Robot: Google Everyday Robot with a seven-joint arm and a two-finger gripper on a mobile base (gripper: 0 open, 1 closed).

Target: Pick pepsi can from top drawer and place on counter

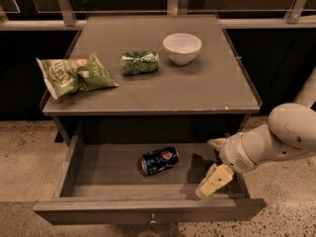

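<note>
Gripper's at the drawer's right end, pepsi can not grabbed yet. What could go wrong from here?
1. The pepsi can lies on its side; a nudge from the gripper, jaws open at the drawer's right end, could roll it away.
2. The counter edge hangs over the drawer's back, so lifting could knock the can against it.
3. The green can, bowl and chip bag crowd the counter's back and left; placing there may bump them.

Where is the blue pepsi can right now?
In the camera view, the pepsi can lies on its side in the middle of the top drawer, below the counter. The gripper is to its right, not touching.
</note>
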